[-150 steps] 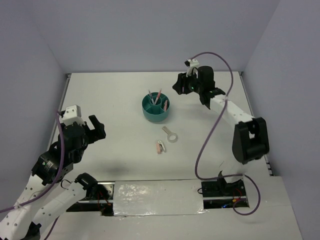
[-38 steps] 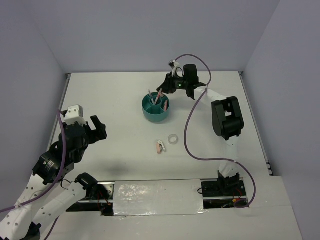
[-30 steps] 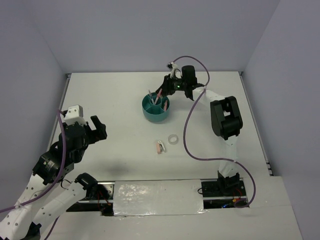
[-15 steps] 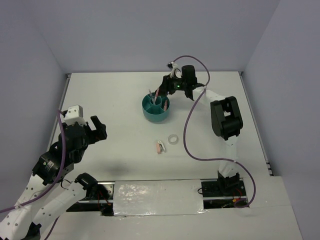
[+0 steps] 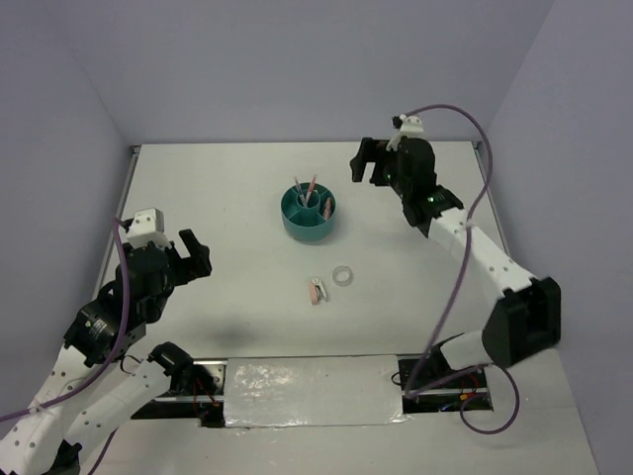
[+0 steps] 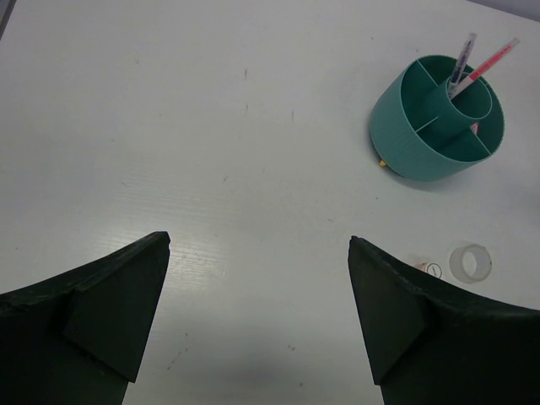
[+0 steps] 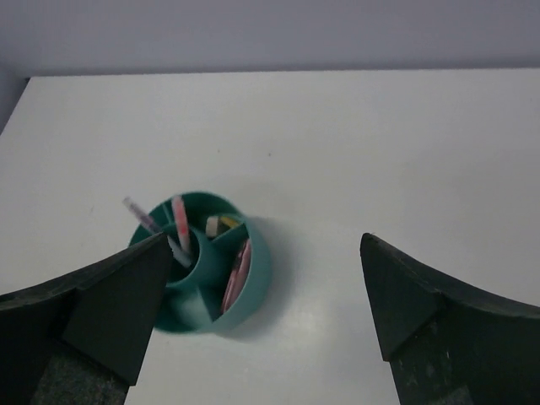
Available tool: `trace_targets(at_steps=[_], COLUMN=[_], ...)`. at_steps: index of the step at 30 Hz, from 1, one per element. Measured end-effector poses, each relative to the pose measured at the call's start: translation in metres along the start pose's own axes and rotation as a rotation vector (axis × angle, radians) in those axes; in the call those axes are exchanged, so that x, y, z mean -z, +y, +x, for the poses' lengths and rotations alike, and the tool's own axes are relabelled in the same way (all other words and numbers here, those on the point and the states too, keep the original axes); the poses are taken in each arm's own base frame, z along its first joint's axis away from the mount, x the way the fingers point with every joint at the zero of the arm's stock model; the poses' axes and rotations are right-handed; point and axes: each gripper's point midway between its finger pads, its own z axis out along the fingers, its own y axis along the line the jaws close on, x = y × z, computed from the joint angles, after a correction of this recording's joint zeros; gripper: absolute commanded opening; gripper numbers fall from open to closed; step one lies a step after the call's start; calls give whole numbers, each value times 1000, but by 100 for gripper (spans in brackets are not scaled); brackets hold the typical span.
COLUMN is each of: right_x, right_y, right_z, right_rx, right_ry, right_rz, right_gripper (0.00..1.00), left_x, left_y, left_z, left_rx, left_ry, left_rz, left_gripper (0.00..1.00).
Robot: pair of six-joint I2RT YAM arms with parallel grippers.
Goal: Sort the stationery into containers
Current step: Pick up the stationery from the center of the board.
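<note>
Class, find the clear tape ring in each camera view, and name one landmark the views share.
Top external: the clear tape ring lies near centre, below the teal organiser.
Left wrist: the clear tape ring sits lower right, below the teal organiser.
Right wrist: not in view; the teal organiser shows.
Shared landmark: the teal organiser.

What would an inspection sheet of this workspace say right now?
Surface: white table, faint marks.
Job's things: teal organiser holds pink pen and grey pen in its central cup, a pink piece in an outer compartment; tape ring and pink-white clip lie on the table nearer the arms.
Clutter: nothing seen.
Grippers: left gripper and right gripper open, empty.
Cables: left purple cable and right purple cable run along the arms.
Surroundings: pale walls; silvery strip between the arm bases.
</note>
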Motion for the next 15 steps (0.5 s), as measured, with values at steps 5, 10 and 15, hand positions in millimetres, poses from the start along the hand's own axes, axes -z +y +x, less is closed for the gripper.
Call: trace_targets(at_steps=[5, 10, 15], right_x=[60, 84, 97], right_y=[35, 22, -2], right_z=[52, 162, 213], right_rx=[16, 87, 109], right_ry=[61, 317, 443], right_rz=[75, 158, 215], right_gripper=[97, 63, 55], left_x=[0, 1, 3], left_y=[1, 1, 2], left_z=[0, -1, -3], left_rx=[1, 6, 12], left_ry=[-1, -7, -16], left_rz=[-4, -1, 4], left_gripper=[99, 99, 99])
